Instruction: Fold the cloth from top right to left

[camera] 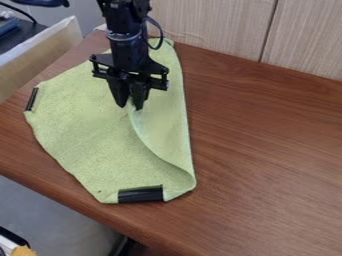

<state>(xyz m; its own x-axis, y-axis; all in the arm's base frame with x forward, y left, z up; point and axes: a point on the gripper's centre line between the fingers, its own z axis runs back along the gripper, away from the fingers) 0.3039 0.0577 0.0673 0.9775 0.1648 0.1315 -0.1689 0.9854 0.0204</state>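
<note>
While the black gripper, nearly closed, is pinching the green cloth on the wooden tabletop, a too early release could be letting the folded flap spring back.

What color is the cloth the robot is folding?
The cloth is light green, like a lime. You can see it best in the camera view.

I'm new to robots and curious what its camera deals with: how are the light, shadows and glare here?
Camera view: the light looks soft and fairly even; the green cloth shows gentle shading along its fold; no strong glare hides the wooden table; the black gripper stands out dark against the cloth.
</note>
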